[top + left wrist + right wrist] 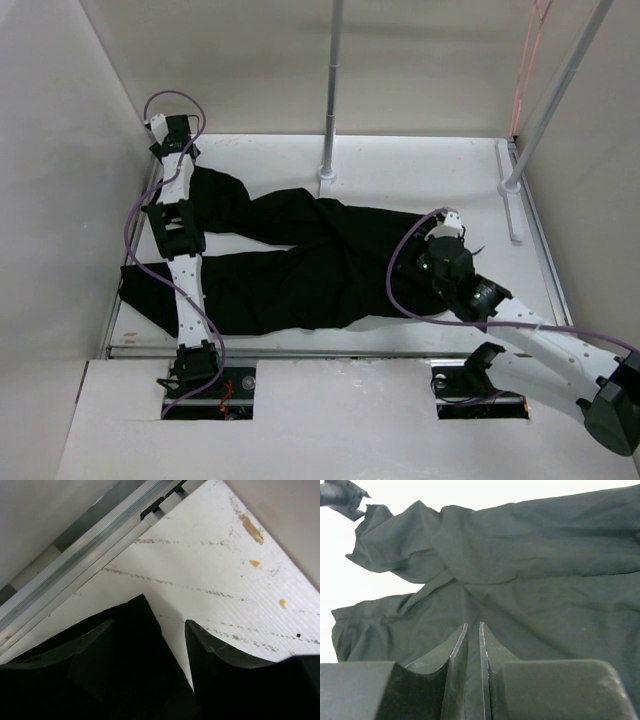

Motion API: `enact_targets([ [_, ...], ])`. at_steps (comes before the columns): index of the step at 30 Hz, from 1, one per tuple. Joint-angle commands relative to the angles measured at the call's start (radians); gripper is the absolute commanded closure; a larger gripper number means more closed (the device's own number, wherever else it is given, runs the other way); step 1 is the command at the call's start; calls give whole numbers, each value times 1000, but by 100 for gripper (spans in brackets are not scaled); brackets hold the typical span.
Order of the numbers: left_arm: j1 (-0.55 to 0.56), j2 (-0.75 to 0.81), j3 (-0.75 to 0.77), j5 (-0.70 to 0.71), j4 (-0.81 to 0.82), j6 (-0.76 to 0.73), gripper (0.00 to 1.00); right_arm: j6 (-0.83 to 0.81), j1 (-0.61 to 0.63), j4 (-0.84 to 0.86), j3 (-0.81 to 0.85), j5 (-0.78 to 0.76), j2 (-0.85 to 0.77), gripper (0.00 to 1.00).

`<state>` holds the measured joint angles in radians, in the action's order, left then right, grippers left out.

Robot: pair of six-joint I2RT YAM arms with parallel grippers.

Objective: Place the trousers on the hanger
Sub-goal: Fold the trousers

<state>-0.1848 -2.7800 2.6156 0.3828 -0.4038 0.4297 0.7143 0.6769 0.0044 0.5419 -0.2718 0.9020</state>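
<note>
The black trousers (300, 260) lie flat across the table, legs pointing left, waist under my right gripper. The thin pink-orange hanger (522, 80) hangs at the far right by the slanted pole. My left gripper (172, 130) is stretched to the far left corner. In the left wrist view its jaws (150, 622) stand apart, with a corner of the trousers (135, 670) lying between and under the fingers. My right gripper (425, 255) hovers over the trousers (520, 580). Its jaws (473, 625) are nearly together with nothing between them.
A white upright pole (330, 100) stands at the back middle, and a slanted pole (560, 100) at the back right. A metal rail (75, 565) runs along the table's left edge. Purple cables (130, 230) loop from both arms. Walls close in on the left, back and right.
</note>
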Motion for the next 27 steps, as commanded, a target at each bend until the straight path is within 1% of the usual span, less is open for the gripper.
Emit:
enact_targets([
  [1,-2,-6,44,-10,40,1,48,16,22,9,49,-4,-6,80],
  [5,-2,-21,37,-25,33,7,59,13,23,5,62,-6,-14,79],
  [10,-2,-1,0,-22,33,11,77,-2,8,-1,72,-9,-28,78],
  [12,-2,32,-21,-12,33,15,82,-12,-6,3,76,-9,-15,74],
  [15,-2,130,-103,8,49,27,88,-38,-56,13,96,-24,21,70],
  [17,-2,212,-173,11,74,33,91,-55,-114,23,116,-41,54,62],
  [19,-2,304,-265,8,114,49,92,-72,-182,25,151,-70,99,58],
  [22,5,443,-397,4,181,61,93,-91,-269,51,211,-142,220,48],
  [24,15,519,-463,-1,210,73,93,-108,-317,65,266,-178,329,41],
  [26,21,575,-515,-8,221,90,93,-122,-374,60,340,-173,466,36],
  [27,23,606,-547,-13,232,104,93,-134,-398,55,377,-172,532,35],
])
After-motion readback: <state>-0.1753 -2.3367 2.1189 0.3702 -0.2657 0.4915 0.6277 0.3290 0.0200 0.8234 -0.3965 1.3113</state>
